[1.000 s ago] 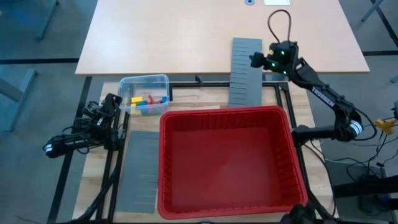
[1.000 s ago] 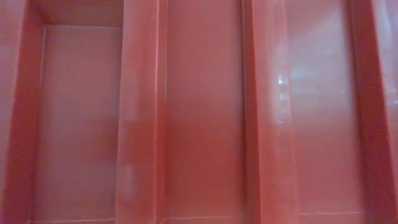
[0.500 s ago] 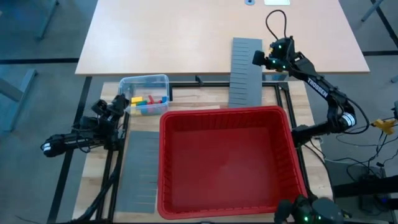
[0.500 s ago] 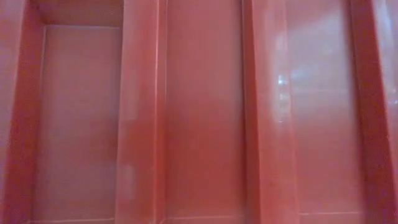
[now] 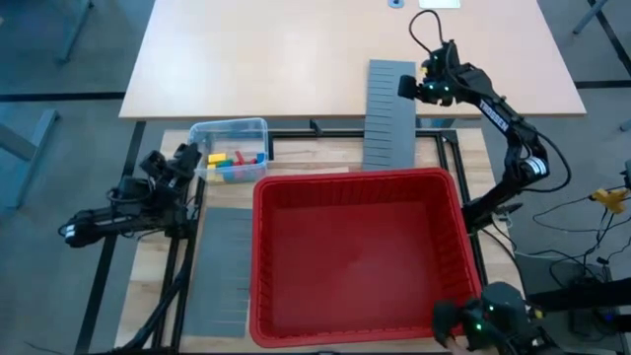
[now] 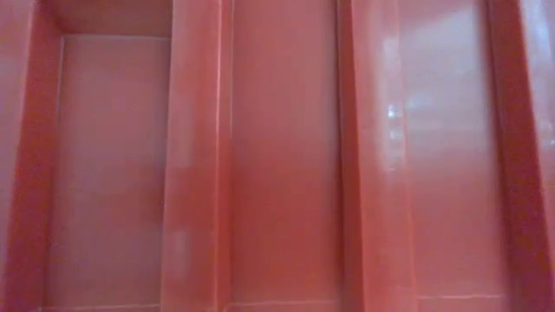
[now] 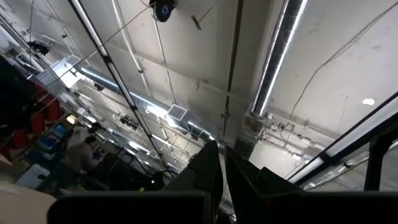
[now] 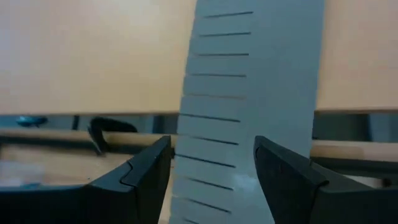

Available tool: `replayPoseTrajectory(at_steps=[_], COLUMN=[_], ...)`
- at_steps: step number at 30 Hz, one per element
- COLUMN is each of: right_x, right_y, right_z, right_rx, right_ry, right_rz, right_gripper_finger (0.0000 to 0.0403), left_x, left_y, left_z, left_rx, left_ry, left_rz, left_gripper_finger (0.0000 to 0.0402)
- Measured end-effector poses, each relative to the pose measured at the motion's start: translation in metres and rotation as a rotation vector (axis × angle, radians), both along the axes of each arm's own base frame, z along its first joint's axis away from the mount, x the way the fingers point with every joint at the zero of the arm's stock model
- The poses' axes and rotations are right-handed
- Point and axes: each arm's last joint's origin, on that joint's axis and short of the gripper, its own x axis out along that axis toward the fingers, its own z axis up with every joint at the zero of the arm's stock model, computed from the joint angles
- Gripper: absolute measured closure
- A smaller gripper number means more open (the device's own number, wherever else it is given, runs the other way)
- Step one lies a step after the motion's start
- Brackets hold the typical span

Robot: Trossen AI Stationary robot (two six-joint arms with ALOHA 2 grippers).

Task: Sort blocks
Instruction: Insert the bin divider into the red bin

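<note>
Blocks (image 5: 235, 163) sit in clear tub (image 5: 229, 148) beside red bin (image 5: 360, 258). Right gripper (image 5: 406, 89) half open over grey slotted panel (image 5: 388, 113), grasping nothing. Left gripper (image 5: 185, 158) clenched, empty, beside tub.

The blocks (image 5: 235, 164) are small plastic pieces in yellow, red, green and blue, lying loose in a jumbled cluster on the floor of a small clear tub (image 5: 229, 129) at the far left of the worktop (image 5: 315, 151), just beyond the far left corner of the big red bin (image 5: 361, 183). A yellow piece lies toward the tub's left side, with red, green and blue pieces beside it toward the right and more yellow and blue along the near edge of the heap. They are too small in the high view to tell cubes from bars or to count them.
</note>
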Motion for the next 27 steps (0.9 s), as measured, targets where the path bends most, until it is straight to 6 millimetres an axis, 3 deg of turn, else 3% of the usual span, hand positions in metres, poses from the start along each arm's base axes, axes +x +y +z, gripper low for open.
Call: replayPoseTrajectory(at_steps=[4,9,13,21,27], right_x=[0.001,0.004,-0.001,-0.023,-0.032], right_y=[0.014,0.049,0.079,0.120,0.136], right_z=[0.006,0.027,0.029,-0.015,-0.039], right_rx=[-0.017,-0.138,-0.211,-0.191,-0.147], right_ry=[0.011,-0.068,-0.170,-0.333,-0.362], right_rz=[0.089,0.123,0.095,-0.016,-0.053], right_gripper_finger=[0.0177,0.0177,0.0189,0.0207,0.0212], left_x=[0.002,0.006,0.012,0.029,0.030], left_y=[0.000,0.001,0.003,0.007,0.007], left_z=[0.003,0.002,-0.001,-0.008,0.000], left_rx=[0.000,-0.005,-0.035,-0.112,-0.107], left_ry=[0.021,0.039,0.067,0.134,0.108], left_rz=[-0.006,-0.005,-0.011,-0.010,-0.010], left_gripper_finger=[0.0395,0.0395,0.0395,0.0384,0.0358])
